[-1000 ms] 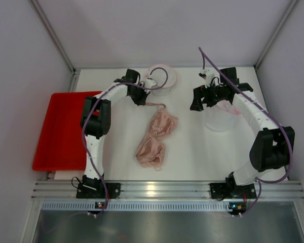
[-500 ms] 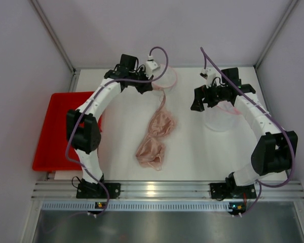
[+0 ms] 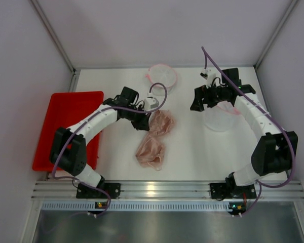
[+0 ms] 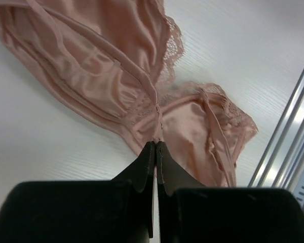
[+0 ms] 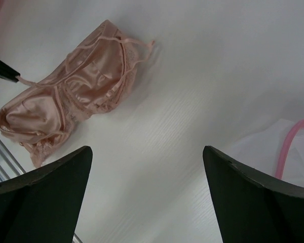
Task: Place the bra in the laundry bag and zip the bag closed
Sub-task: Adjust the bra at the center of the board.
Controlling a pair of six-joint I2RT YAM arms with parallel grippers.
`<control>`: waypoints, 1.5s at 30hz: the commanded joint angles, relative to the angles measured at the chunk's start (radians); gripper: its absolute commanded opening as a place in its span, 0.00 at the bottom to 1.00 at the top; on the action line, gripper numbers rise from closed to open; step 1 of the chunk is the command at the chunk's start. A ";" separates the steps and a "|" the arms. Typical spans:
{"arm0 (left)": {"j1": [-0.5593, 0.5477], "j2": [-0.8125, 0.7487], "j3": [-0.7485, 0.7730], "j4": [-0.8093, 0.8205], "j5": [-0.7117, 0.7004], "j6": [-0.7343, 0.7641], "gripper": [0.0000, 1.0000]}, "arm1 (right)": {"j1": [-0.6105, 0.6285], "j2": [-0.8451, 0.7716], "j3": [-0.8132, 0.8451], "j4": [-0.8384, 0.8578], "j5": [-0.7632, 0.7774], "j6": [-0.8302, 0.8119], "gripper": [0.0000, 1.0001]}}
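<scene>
Top view: the peach bra (image 3: 154,139) lies mid-desk (image 3: 192,157), the left claw (image 3: 143,123) at its upper cup. The right claw (image 3: 197,103) is just beside the mesh laundry bag (image 3: 220,120).
Left wrist: claw pinched tight on the bra's strap.
Right wrist: claw spread wide, holding nothing.

Left fingers (image 4: 144,169) tight together on the peach bra (image 4: 101,76), at its strap.

Our left arm (image 3: 92,120) and right arm (image 3: 254,114) have white links, black joints, purple cables; the left end effector (image 4: 155,146) is black.
</scene>
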 commanded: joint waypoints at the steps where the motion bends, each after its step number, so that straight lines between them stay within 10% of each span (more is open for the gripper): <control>1: -0.032 -0.092 -0.065 0.011 0.039 -0.037 0.00 | 0.000 0.002 0.007 0.048 -0.052 0.040 0.91; 4: -0.051 -0.083 -0.093 0.009 0.041 -0.051 0.00 | 0.029 0.020 0.007 0.076 -0.050 0.062 0.86; 8: -0.069 -0.086 -0.088 0.011 0.021 -0.045 0.34 | 0.091 0.045 0.007 0.105 -0.039 0.082 0.83; 13: -0.069 -0.194 -0.081 -0.017 -0.025 0.110 0.45 | 0.131 0.080 0.016 0.143 -0.044 0.103 0.80; 25: -0.066 -0.705 -0.531 -0.175 0.053 1.379 0.53 | 0.159 0.247 0.103 0.198 -0.052 0.141 0.83; 33: -0.071 -0.600 -0.608 -0.170 0.215 1.755 0.85 | 0.159 0.284 0.128 0.180 -0.030 0.140 0.99; 38: -0.072 -0.508 -0.662 -0.164 0.214 1.977 0.87 | 0.161 0.308 0.146 0.162 -0.027 0.131 0.99; 45: -0.072 -0.416 -0.670 -0.051 0.232 1.927 0.83 | 0.161 0.341 0.180 0.145 -0.029 0.123 0.99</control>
